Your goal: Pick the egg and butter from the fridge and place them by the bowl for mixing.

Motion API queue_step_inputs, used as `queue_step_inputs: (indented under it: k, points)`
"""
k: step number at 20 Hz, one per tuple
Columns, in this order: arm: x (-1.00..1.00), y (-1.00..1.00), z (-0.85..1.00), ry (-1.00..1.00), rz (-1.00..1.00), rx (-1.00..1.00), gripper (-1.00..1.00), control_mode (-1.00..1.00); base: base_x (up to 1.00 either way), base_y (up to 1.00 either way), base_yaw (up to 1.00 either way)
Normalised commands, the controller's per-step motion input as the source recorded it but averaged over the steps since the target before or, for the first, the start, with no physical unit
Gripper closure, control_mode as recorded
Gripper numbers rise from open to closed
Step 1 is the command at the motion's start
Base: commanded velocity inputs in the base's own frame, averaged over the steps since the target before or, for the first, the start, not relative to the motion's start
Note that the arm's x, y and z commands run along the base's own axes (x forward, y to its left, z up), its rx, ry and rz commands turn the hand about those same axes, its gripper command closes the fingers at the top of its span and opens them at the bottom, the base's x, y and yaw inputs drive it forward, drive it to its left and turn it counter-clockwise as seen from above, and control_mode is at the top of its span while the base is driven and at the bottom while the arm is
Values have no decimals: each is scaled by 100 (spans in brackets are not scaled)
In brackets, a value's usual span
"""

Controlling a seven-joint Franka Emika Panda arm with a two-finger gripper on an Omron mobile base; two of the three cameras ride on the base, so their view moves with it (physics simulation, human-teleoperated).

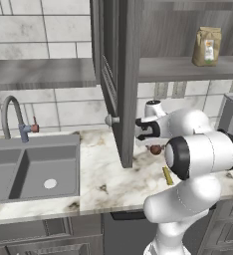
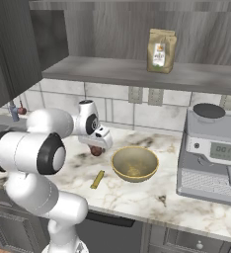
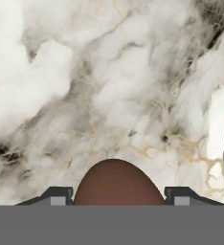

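- In the left base view, the white arm reached forward over the marble table (image 1: 108, 179), past the edge of an open dark wood cabinet door (image 1: 119, 84).
- The jaws (image 1: 155, 147) were low above the table, with a brown egg (image 1: 156, 149) under the hand.
- The butter (image 1: 167, 175), a slim yellow stick, lay on the table just in front of the egg, just left of the arm.
- A grey sink (image 1: 34, 172) with a curved faucet (image 1: 11, 117) was at the left, and a brown paper bag (image 1: 207, 46) stood on the shelf (image 1: 188, 68) above.
- In the right base view, the jaws (image 2: 96, 149) held the egg (image 2: 96, 150) close to the table (image 2: 137, 197), just beside the left of the bowl (image 2: 134, 163).
- The butter (image 2: 97, 179) lay flat on the table, near the bowl on its front left, not touching it.
- A grey coffee machine (image 2: 211, 155) stood to the right of the bowl, and the bag (image 2: 161, 50) was on the shelf (image 2: 127, 71) above.
- In the hand view, the egg (image 3: 116, 184) sat between the two dark fingertips (image 3: 56, 195), and the jaws were closed on it from both sides.
- Below the egg was the marble table (image 3: 95, 86); I could not tell whether the egg touched it.
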Motion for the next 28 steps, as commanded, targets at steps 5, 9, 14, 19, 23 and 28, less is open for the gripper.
queue_step_inputs:
  k: [5,9,14,19,23,28]
  points:
    - [1,-15,-14,-2,9,-5,100,-100,0,0,0]
    - [0,-37,-17,-5,8,-3,100,-100,0,0,0]
    - [0,-20,-18,-2,8,-7,100,-100,0,0,0]
    - [0,-2,-23,0,5,-10,100,-100,0,0,0]
    - [0,-3,-24,0,6,-10,100,-100,0,0,0]
    - [0,-3,-6,0,3,-3,-100,-100,0,0,0]
